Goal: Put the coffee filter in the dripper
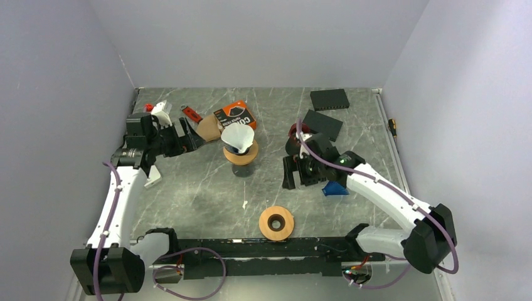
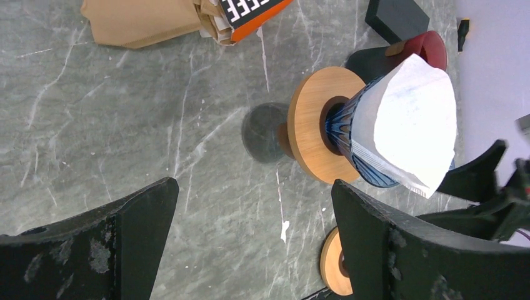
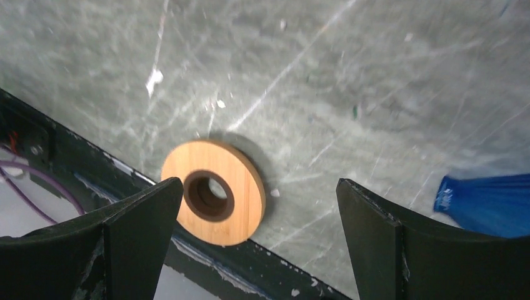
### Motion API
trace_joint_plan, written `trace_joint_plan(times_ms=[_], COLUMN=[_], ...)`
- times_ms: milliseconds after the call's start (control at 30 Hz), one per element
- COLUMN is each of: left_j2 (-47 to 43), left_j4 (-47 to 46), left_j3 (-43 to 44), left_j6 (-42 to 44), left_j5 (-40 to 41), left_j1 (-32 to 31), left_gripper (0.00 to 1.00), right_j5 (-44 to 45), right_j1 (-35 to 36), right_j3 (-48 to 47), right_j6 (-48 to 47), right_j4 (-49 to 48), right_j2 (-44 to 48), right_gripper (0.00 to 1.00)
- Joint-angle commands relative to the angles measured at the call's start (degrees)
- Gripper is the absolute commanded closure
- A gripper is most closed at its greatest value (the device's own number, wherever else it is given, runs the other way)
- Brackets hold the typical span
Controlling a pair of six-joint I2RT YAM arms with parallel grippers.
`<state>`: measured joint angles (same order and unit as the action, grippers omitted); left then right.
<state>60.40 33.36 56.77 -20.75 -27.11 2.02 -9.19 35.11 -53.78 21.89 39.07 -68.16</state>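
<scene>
A white paper coffee filter (image 1: 239, 135) sits in the blue dripper (image 1: 236, 149), which stands on a round wooden base (image 1: 241, 157) at the table's middle back. The left wrist view shows the filter (image 2: 406, 125) sticking well out of the dripper (image 2: 347, 134) above the base (image 2: 312, 125). My left gripper (image 1: 188, 139) is open and empty, just left of the dripper and apart from it (image 2: 253, 187). My right gripper (image 1: 292, 170) is open and empty to the dripper's right (image 3: 259, 184).
A second wooden ring (image 1: 276, 223) lies near the front edge, also in the right wrist view (image 3: 212, 190). A blue cone (image 1: 334, 188) lies beside my right arm. An orange filter packet (image 1: 234, 115), brown filters (image 1: 207, 128) and two black boxes (image 1: 329, 99) are at the back.
</scene>
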Motion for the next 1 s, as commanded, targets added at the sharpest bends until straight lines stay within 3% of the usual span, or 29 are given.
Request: trace_joint_plan(times_ms=[0,233,500,833,967], left_j2=[-1.9,-1.3,-0.5,0.7,0.8], left_j4=[-2.8,-3.4,-3.7,-4.2,-5.0], left_j3=[-0.3,-1.3,-2.3,-0.3,0.0], left_j6=[-0.9,-1.0,-0.9,-1.3,-1.5], left_j5=[0.6,0.9,1.0,1.6,1.6], left_j1=[0.3,0.2,0.2,0.2,0.2], left_gripper=[0.01,0.01,0.00,0.00,0.00], right_j5=[-0.6,-1.1,-0.5,6.9,9.0], right_j1=[3.4,10.2,14.1,18.2,19.7], right_j3=[7.6,17.0,18.5,18.5,17.7], right_j6=[4.3,7.8,9.3,11.0,11.2], right_j4=[-3.8,-10.8,-15.8,-16.6,-13.5], right_j2=[2.8,-0.3,-5.6,-11.3,-11.2], right_gripper=[0.01,0.01,0.05,0.33,0.37])
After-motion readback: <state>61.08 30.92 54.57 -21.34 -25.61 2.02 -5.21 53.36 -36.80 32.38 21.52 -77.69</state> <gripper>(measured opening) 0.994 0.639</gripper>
